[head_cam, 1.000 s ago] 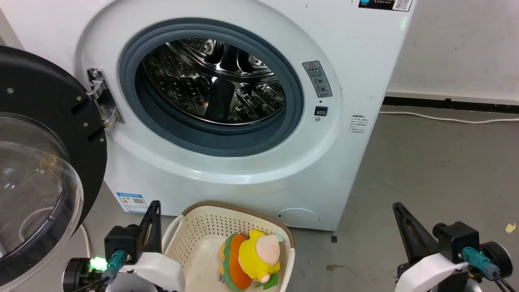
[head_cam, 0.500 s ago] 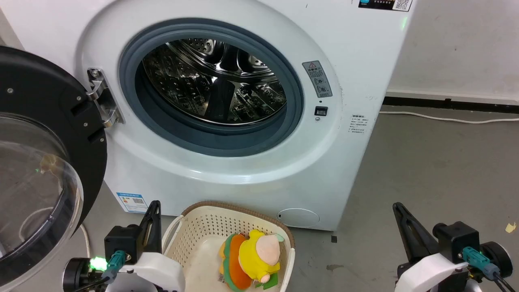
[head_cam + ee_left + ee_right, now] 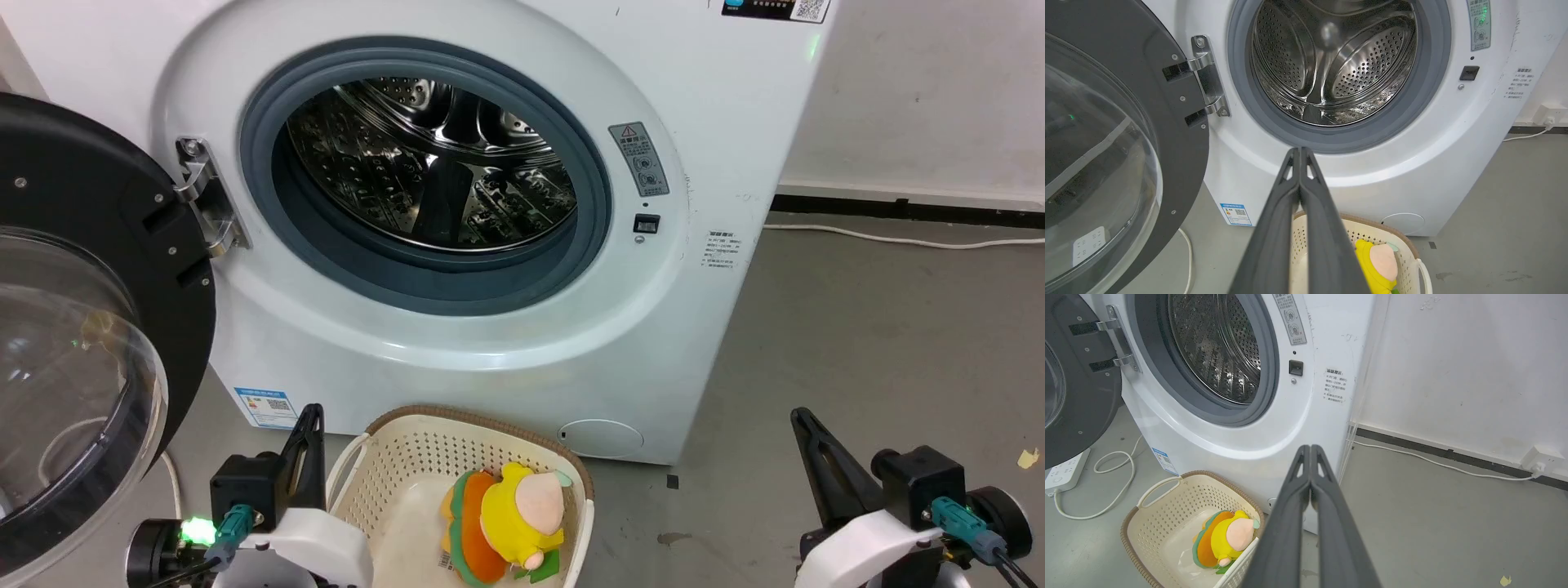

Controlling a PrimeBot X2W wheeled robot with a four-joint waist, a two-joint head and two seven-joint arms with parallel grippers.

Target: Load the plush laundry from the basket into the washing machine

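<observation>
The plush laundry (image 3: 510,523) lies in the basket (image 3: 424,449), just before the open washing machine (image 3: 490,367). Both arms' jaws hang closed and empty. Going in unopened, they'd likely just push it aside or tip the basket.

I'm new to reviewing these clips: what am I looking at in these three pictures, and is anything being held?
A two-armed wheeled robot faces a white washing machine whose door stands open on the left. One picture looks down from its head; the other two look along each wrist's claw. The left claw and right claw are both shut and hold nothing. On the grey floor before the washer sits a cream basket with the yellow plush toy lying inside. The steel drum shows through the opening.
</observation>
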